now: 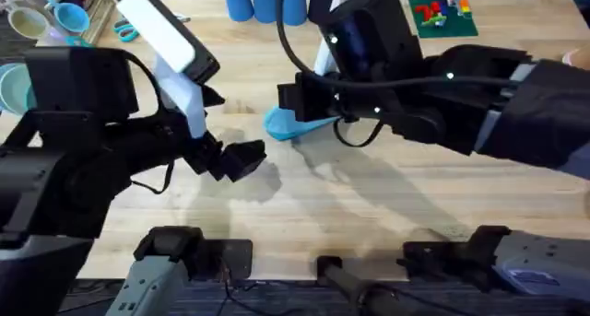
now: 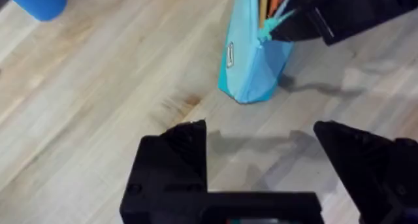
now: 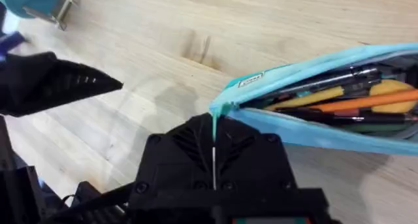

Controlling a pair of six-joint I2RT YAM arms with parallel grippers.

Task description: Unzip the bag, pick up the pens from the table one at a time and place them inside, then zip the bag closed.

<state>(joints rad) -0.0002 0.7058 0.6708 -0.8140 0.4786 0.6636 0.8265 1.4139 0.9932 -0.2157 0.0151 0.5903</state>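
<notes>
While my right hand (image 3: 214, 160) pinches the teal pull (image 3: 215, 114), the bag (image 3: 326, 100) stretches lengthwise away; my left hand (image 2: 261, 162) waits open nearby.

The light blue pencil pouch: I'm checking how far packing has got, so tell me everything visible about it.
The light blue soft fabric pencil pouch lies on the wooden table, its zipper open along the length. Inside are several pens, orange and dark ones among them. A small white label sits near its end. The right gripper, fingers shut, pinches the teal zipper pull at that end. The left gripper is open, apart from it.
</notes>
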